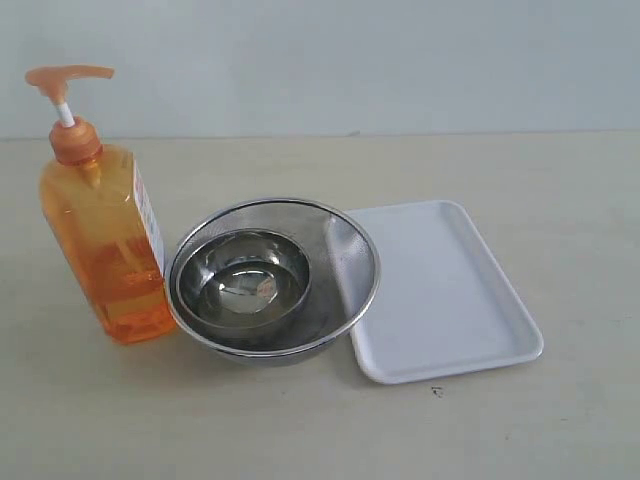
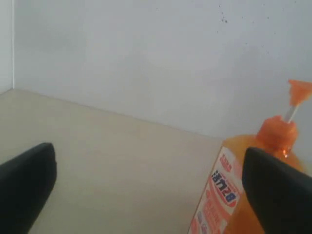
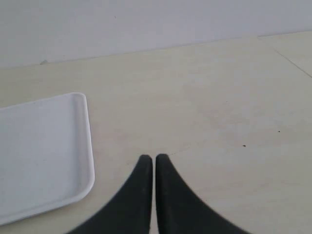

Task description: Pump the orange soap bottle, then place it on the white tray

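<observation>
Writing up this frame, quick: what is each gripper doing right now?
Left gripper: open, holding nothing; orange soap bottle close by one finger.
Right gripper: closed, empty.

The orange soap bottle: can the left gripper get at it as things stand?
Probably yes: the left gripper is open and the orange soap bottle stands close by, with nothing between them.

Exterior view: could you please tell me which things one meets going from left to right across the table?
orange soap bottle → large steel bowl → white tray
</observation>
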Motion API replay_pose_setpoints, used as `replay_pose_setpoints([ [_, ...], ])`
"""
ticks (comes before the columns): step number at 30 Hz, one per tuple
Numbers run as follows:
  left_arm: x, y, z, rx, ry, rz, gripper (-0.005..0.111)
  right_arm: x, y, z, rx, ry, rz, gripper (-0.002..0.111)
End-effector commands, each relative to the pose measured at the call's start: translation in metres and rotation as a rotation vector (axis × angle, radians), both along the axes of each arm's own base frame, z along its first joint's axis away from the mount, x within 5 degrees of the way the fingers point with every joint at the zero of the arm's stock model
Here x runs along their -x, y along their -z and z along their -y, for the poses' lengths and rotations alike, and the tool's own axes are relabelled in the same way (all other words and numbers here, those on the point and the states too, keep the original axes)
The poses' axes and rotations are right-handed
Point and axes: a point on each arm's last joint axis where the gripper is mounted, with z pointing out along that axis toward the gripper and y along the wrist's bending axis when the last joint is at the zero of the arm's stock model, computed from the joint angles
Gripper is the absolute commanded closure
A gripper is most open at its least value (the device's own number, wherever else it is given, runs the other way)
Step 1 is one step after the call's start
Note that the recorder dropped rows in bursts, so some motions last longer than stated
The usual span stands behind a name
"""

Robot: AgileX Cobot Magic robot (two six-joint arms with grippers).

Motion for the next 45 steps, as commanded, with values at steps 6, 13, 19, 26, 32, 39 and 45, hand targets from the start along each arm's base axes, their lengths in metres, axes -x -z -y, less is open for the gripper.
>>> replay_pose_setpoints([
  [6, 0.000, 0.029, 0.006, 0.060, 0.061, 0.050, 0.011, 0.000, -0.001, 0.000, 0.003, 0.001, 0.012, 0.108],
  [13, 0.000, 0.024, 0.008, 0.051, 0.083, 0.098, 0.011, 0.000, -0.001, 0.000, 0.003, 0.001, 0.012, 0.108],
  [19, 0.000, 0.026, 0.008, 0.032, 0.082, 0.082, 0.011, 0.000, -0.001, 0.000, 0.003, 0.001, 0.012, 0.108],
  [26, -0.006, 0.034, 0.006, 0.128, 0.062, -0.013, 0.011, 0.000, -0.001, 0.000, 0.003, 0.001, 0.012, 0.108],
  [32, -0.031, 0.041, 0.012, 0.178, 0.146, -0.073, 0.011, 0.000, -0.001, 0.000, 0.003, 0.001, 0.012, 0.108],
  [39, -0.039, 0.028, 0.025, 0.152, 0.318, 0.087, 0.011, 0.000, -0.001, 0.000, 0.003, 0.001, 0.012, 0.108],
  [45, -0.044, 0.024, 0.018, 0.260, 0.230, 0.063, 0.011, 0.000, -0.001, 0.000, 0.003, 0.001, 0.012, 0.108],
])
